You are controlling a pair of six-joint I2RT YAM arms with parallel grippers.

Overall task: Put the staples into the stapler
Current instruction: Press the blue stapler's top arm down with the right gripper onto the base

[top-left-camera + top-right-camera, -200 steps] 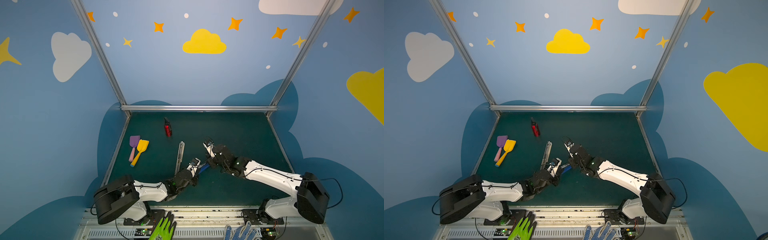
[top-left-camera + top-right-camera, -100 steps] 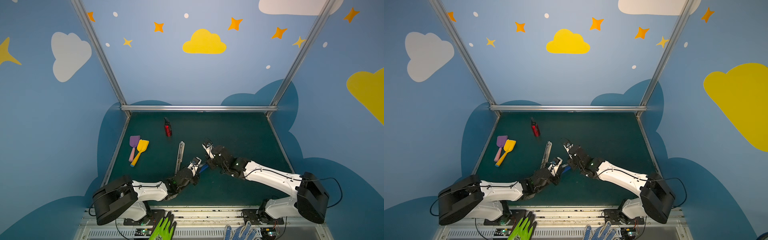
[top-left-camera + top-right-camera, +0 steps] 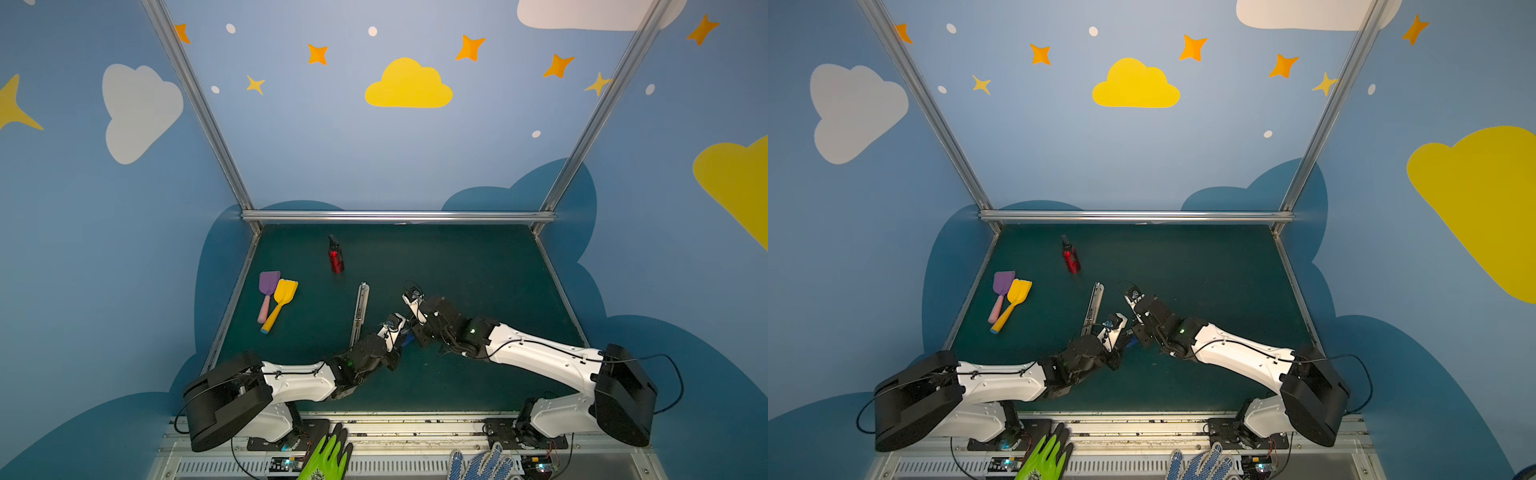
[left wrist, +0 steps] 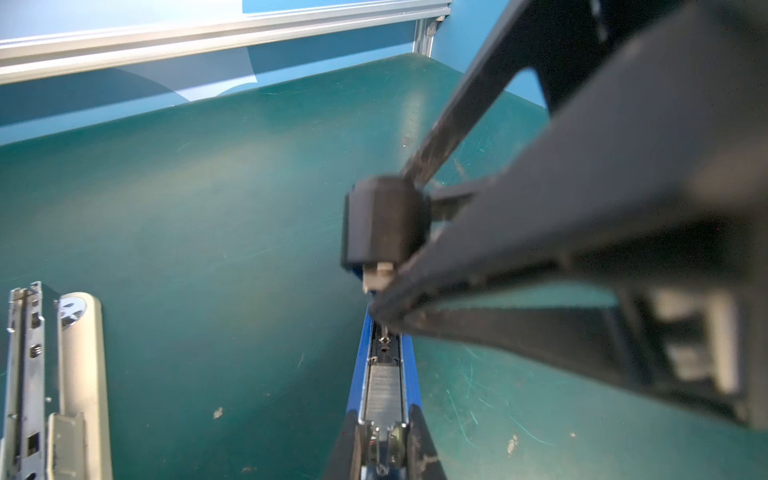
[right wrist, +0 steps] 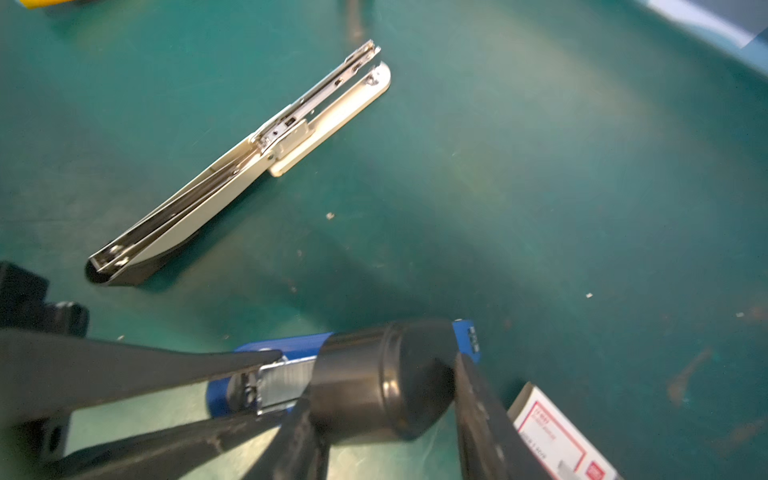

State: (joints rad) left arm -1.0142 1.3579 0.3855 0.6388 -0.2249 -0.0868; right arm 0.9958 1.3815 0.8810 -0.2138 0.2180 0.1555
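A blue stapler [image 4: 409, 374] lies open near the table's front middle, small in both top views [image 3: 408, 340] [image 3: 1132, 343]. A grey strip of staples [image 4: 384, 390] [image 5: 282, 382] sits in its channel. My left gripper [image 4: 384, 415] [image 3: 399, 334] is shut on the channel's sides. The stapler's black top part [image 5: 382, 374] [image 4: 384, 222] stands between the fingers of my right gripper [image 5: 382, 378] [image 3: 417, 330]. They lie close along both its sides; blur hides whether they press it. The white, red-labelled staple box [image 5: 552, 436] rests beside them.
A second, silver-white stapler [image 3: 359, 316] [image 5: 249, 166] lies opened flat just left of the grippers. A red bottle [image 3: 336, 257] stands behind it. Purple [image 3: 268, 286] and yellow [image 3: 284, 293] toy spatulas lie at the left edge. Gloves [image 3: 328, 457] rest off the front rail.
My right gripper has slid slightly left and nearer, toward the left gripper. The left gripper has moved slightly right, toward the right one.
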